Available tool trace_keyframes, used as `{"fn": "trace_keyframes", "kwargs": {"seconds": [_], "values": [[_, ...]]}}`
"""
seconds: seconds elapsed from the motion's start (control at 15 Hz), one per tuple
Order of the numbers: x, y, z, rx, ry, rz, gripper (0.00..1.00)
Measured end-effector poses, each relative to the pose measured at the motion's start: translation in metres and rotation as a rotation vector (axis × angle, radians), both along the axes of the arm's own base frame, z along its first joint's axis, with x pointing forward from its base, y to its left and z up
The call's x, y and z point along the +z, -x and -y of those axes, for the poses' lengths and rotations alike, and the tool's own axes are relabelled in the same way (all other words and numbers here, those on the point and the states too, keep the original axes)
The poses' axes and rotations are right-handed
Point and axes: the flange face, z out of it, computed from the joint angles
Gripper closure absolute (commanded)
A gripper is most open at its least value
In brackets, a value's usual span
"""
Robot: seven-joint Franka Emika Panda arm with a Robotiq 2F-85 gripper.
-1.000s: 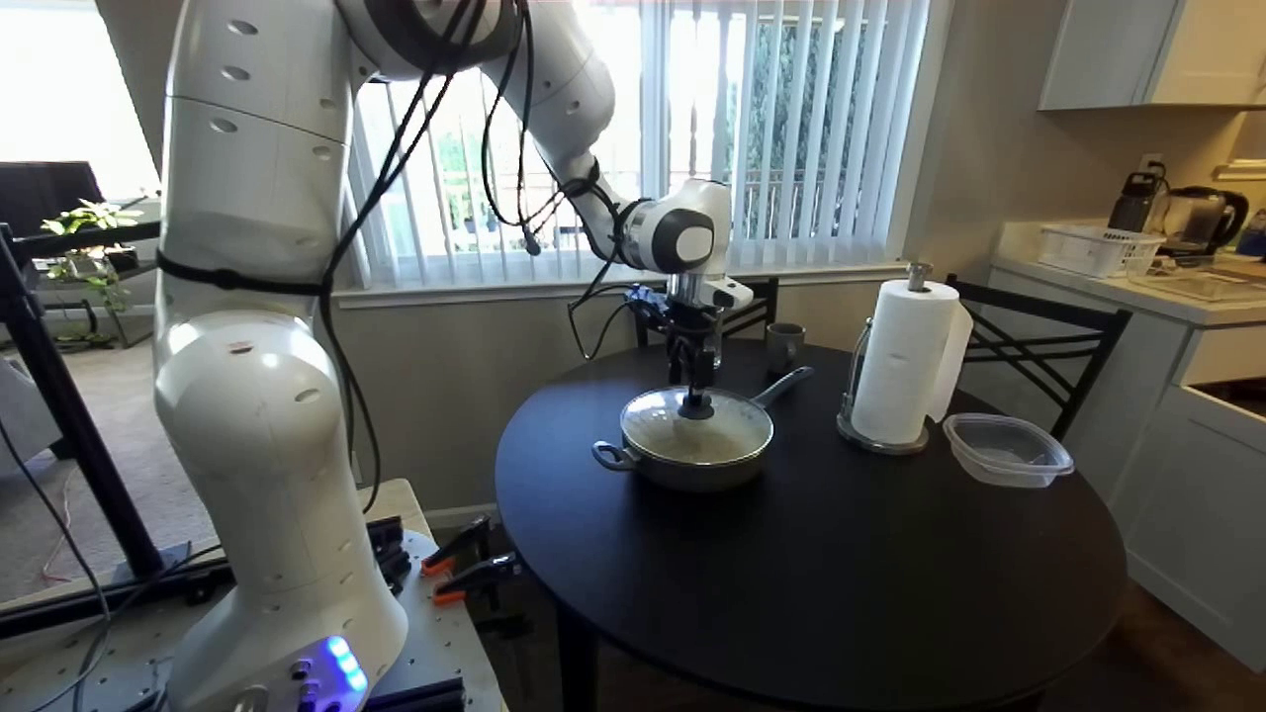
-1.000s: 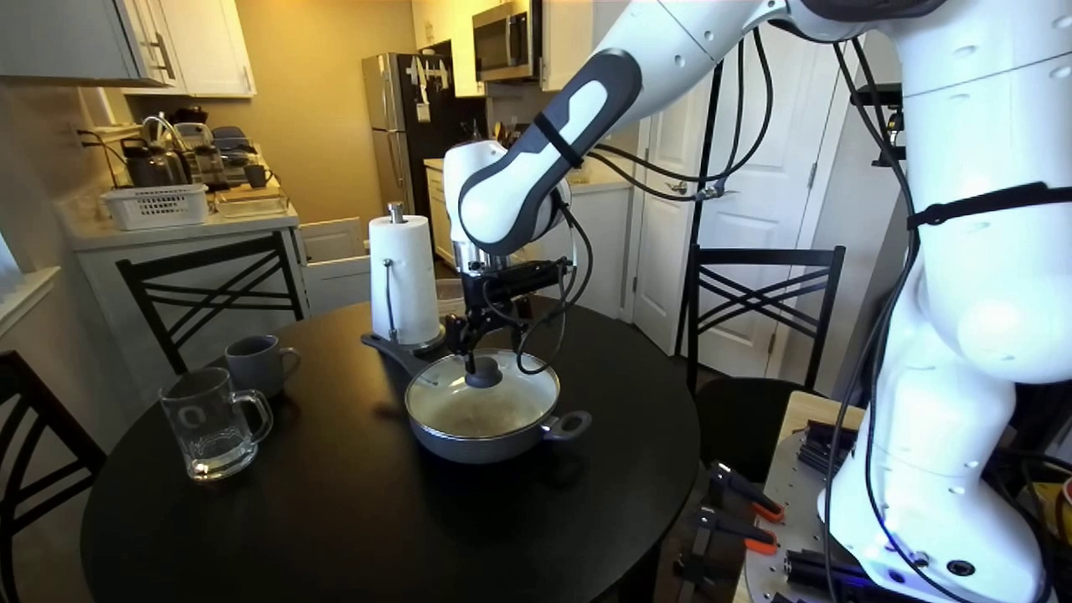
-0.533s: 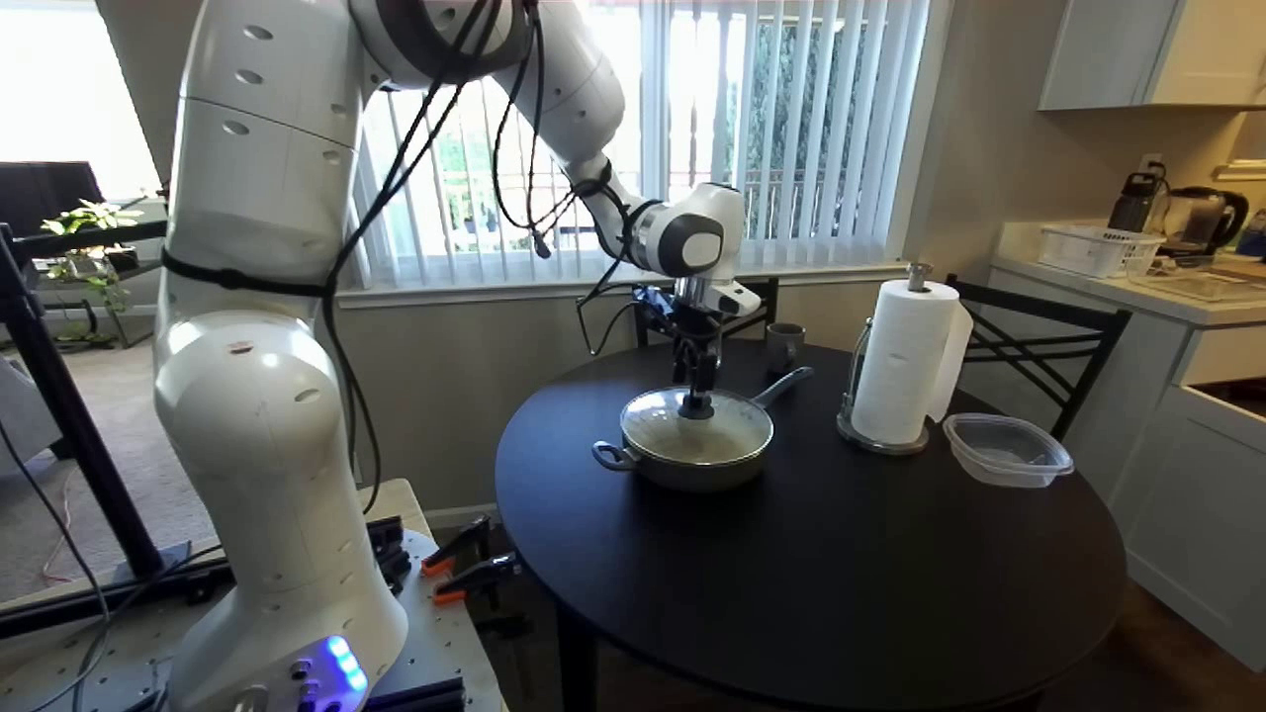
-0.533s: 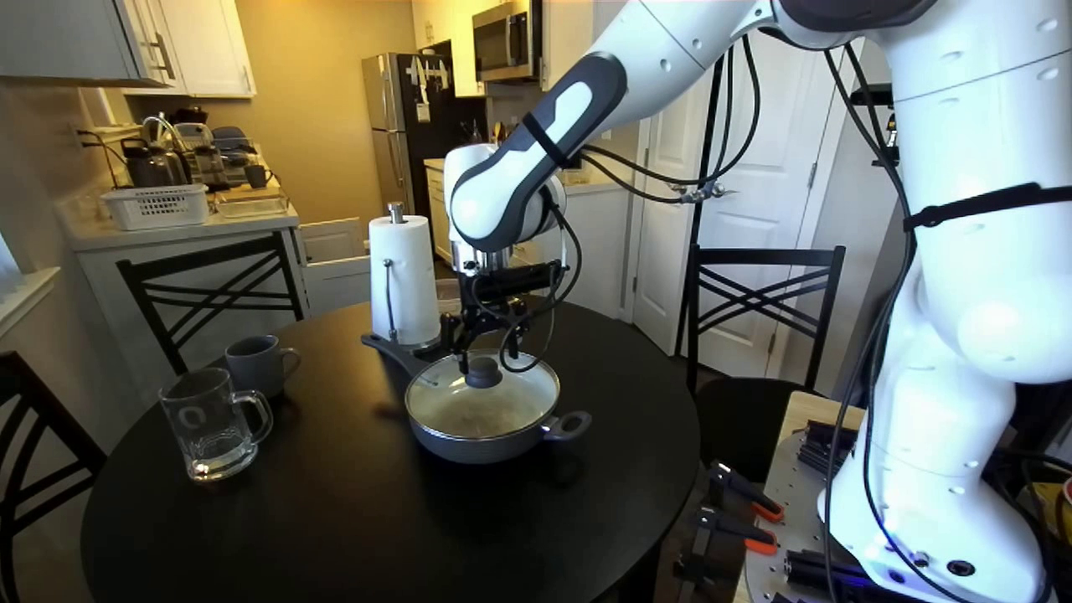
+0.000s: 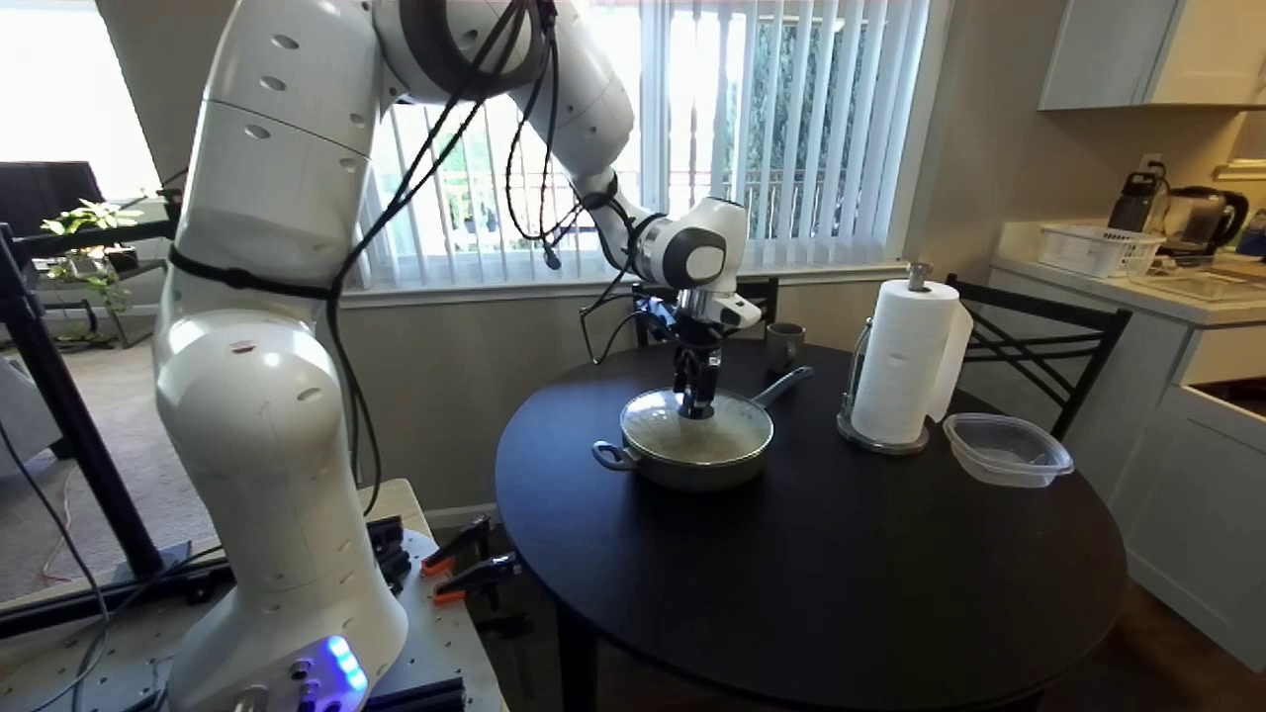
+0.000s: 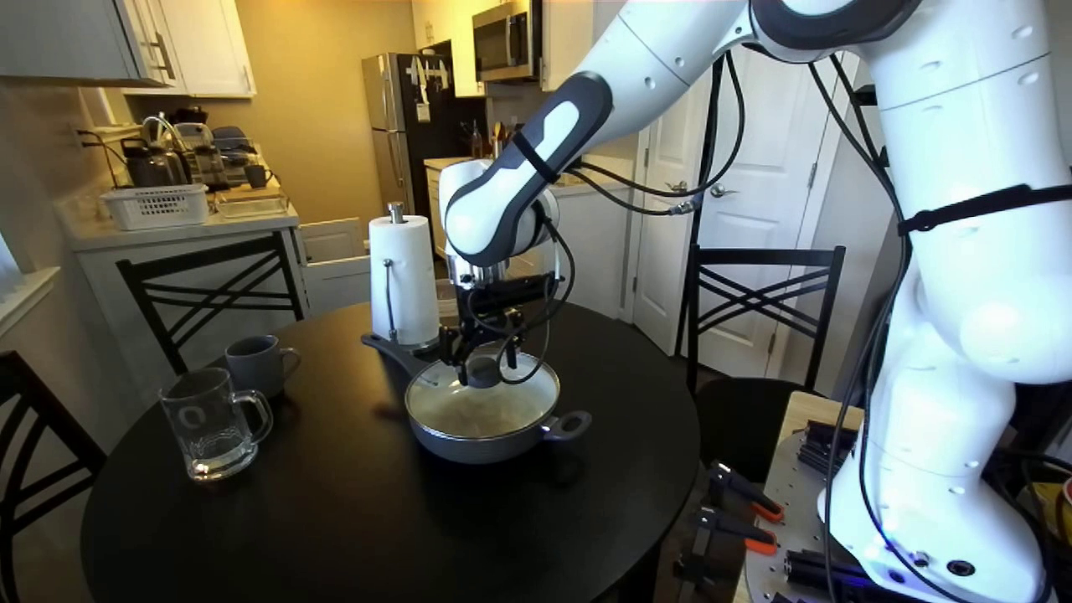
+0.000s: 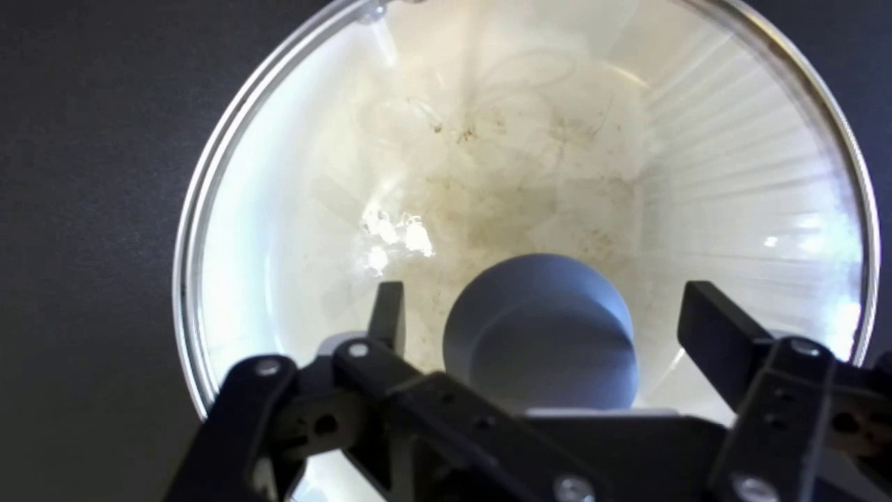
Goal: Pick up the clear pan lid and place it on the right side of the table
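The fingers [image 7: 721, 341] are spread with the knob [image 7: 543, 335] of the lid [image 7: 529, 195] between them, gaps both sides. The lid's sitting on the pan [image 6: 479, 450], brownish marks [image 7: 465, 132] showing through it. Same table [image 5: 841, 593] also has paper towels [image 5: 902, 366] with a clear tub [image 5: 1001, 459] beside them, plus a grey mug [image 6: 255, 368] and glass mug [image 6: 209, 423], can't tell what's in either.

Clear pan lid [image 7: 516, 209] fills much of wrist view, metal rim [image 7: 187, 279] against dark tabletop [image 7: 90, 209]. Hand [image 7: 547, 317] spread, one finger [image 7: 388, 321] either side of round knob [image 7: 543, 335], gap at both. Brownish specks [image 7: 465, 132] on or under lid, white glare [image 7: 397, 237] nearby.
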Motion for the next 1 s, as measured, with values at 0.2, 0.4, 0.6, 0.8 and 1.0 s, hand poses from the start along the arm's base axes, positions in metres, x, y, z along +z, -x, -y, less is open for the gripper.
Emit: {"fn": "trace_keyframes", "kwargs": {"seconds": [0.2,0.4,0.6,0.8,1.0], "values": [[-0.001,-0.004,-0.006,0.008,-0.001,0.004,0.00],[0.001,-0.006,-0.009,0.012,-0.001,0.011,0.00],[0.002,-0.011,-0.011,0.014,-0.002,0.018,0.00],[0.001,-0.015,-0.013,0.015,-0.001,0.021,0.25],[-0.001,-0.016,-0.010,0.010,0.002,0.020,0.40]]}}
